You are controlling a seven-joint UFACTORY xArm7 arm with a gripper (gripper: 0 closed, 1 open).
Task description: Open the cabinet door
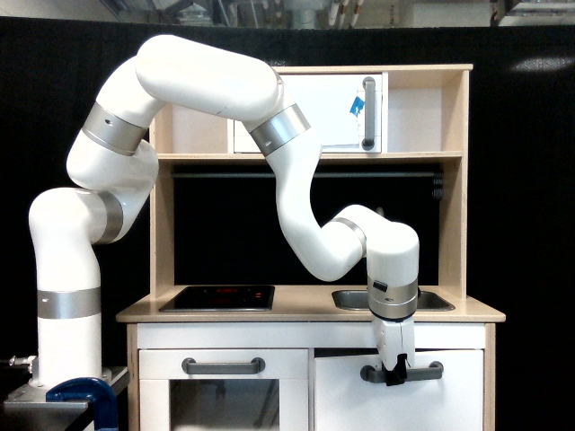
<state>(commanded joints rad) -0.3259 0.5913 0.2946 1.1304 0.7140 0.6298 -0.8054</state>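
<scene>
Slanting down at the lower right of the frame, the gripper (pixel 393 370) was pinching the grey bar handle (pixel 402 371) of the cabinet door (pixel 400 395), its dark fingers pressed together around the bar near its middle. That handle ran horizontally, crosswise to the fingers, along the panel's upper edge. A dark gap showed above the door's top, under the counter (pixel 305 313), suggesting it was swinging open from its left side.
</scene>
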